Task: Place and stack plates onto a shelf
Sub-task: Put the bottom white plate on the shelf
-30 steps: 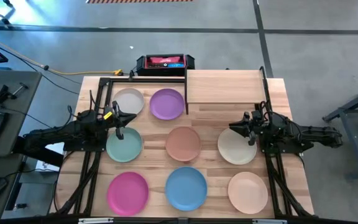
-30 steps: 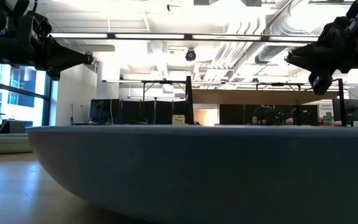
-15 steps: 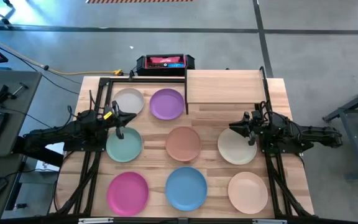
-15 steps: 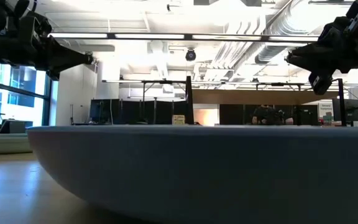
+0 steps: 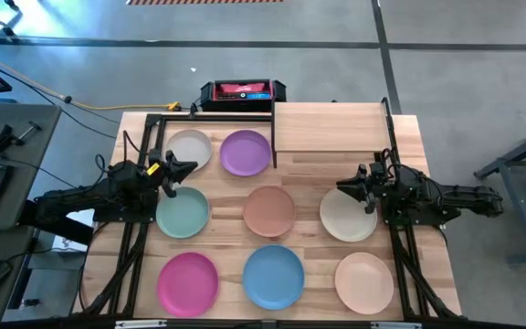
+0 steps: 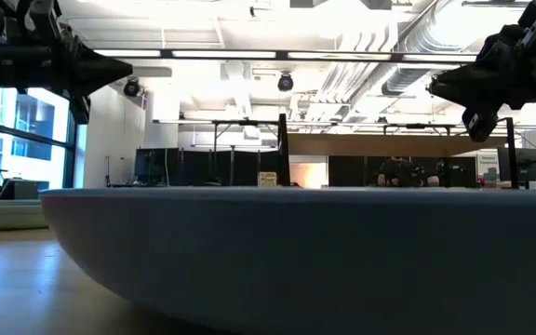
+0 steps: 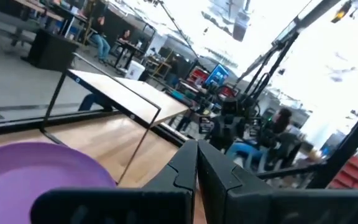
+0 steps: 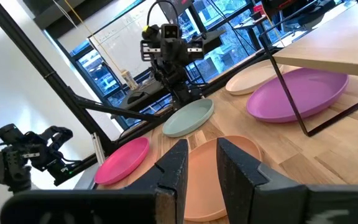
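Note:
Eight plates lie flat on the tabletop in the high view: white (image 5: pixel 188 148), purple (image 5: pixel 245 152), mint (image 5: pixel 183 212), terracotta (image 5: pixel 269 210), cream (image 5: pixel 345 217), pink (image 5: pixel 188 280), blue (image 5: pixel 274 276) and peach (image 5: pixel 365 281). The shelf (image 5: pixel 331 128), a light-wood board on a thin black frame, stands at the far right with nothing on it. My left gripper (image 5: pixel 183 168) hovers shut between the white and mint plates; its wrist view shows the purple plate (image 7: pixel 36 168). My right gripper (image 5: pixel 352 186) hovers above the cream plate's far edge, fingers slightly open (image 8: pixel 202 158).
A red and black box (image 5: pixel 242 91) sits beyond the table's far edge. Black frame bars run along the table's left (image 5: pixel 140 228) and right (image 5: pixel 400 247) sides. In the low view the blue plate (image 6: pixel 296 251) fills the foreground. Bare wood lies between the plates.
My left gripper has risen a little and tipped its fingers upward, staying above the gap between the white and mint plates. The right arm and all plates have kept still.

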Motion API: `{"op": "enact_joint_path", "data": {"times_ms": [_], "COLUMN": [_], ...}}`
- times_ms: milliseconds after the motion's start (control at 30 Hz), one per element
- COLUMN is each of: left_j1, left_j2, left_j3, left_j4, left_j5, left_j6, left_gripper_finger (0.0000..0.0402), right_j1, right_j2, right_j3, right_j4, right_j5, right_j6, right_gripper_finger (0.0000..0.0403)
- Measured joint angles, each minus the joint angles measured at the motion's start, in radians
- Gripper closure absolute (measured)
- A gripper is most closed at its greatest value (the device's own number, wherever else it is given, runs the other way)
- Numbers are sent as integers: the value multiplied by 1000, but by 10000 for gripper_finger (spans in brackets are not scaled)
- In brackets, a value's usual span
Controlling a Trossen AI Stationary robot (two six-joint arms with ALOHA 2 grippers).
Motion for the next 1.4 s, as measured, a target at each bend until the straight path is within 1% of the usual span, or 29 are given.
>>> {"op": "enact_joint_path", "data": {"times_ms": [133,200,400,500,667,800,867,1033,1133,1300,1400], "left_j1": [0,0,0,0,0,0,0,0,0,0,0], "left_j2": [0,0,0,0,0,0,0,3,4,17,41], "left_j3": [0,0,0,0,0,0,0,0,7,72,121], "left_j4": [3,21,50,47,42,42,49,151,223,224,224], "left_j5": [-49,-69,-94,-110,-146,-147,-156,-155,-119,-108,-108], "left_j6": [-17,-50,-36,-61,-112,-112,-115,-198,-201,-179,-144], "left_gripper_finger": [398,398,398,398,398,398,398,398,398,398,398], "right_j1": [0,0,0,0,0,0,0,0,0,0,0], "right_j2": [0,0,0,0,0,0,0,0,0,0,0], "right_j3": [0,0,-1,-1,-1,-1,-1,-1,-1,-1,-1], "right_j4": [4,5,14,16,19,20,20,37,105,273,354], "right_j5": [27,27,29,29,29,25,22,31,35,35,35], "right_j6": [-56,-55,-56,-54,20,100,100,103,93,-9,-11], "right_gripper_finger": [336,336,336,336,336,336,336,336,336,336,336]}}
